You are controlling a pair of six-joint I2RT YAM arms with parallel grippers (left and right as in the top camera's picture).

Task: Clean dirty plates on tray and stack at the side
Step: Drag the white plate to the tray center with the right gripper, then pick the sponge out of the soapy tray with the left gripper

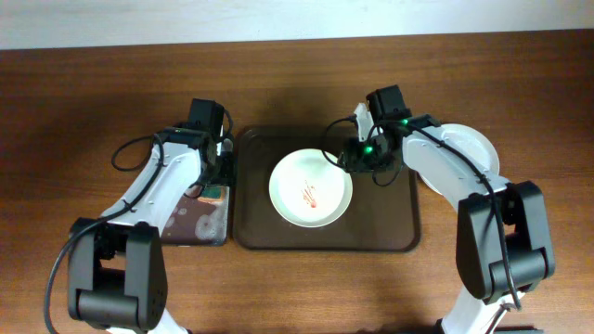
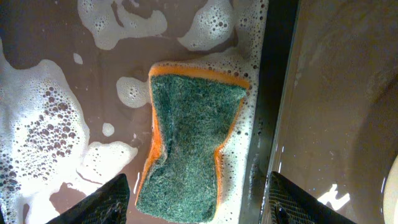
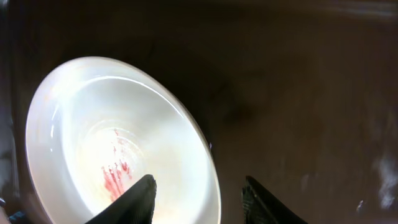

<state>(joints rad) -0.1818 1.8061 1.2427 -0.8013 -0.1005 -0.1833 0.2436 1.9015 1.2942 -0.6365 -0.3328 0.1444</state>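
Count taken over the bench [image 1: 93, 93]. Plates: 2 were seen, a smeared plate [image 1: 311, 188] on the brown tray [image 1: 390, 227] and a plain plate [image 1: 483, 147] beside it, part-hidden by an arm; whether more lay under it could not be told. Trays: 2, with the black tray [image 1: 197, 232]. There was 1 sponge [image 2: 189, 146]. Arms: 2, left arm [image 1: 160, 181] and right arm [image 1: 455, 172].

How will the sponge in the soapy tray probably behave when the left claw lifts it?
The sponge is likely soft: its sides curve inward. Foam around it suggests it is soaked, so probably slippery, dripping and heavier than dry.
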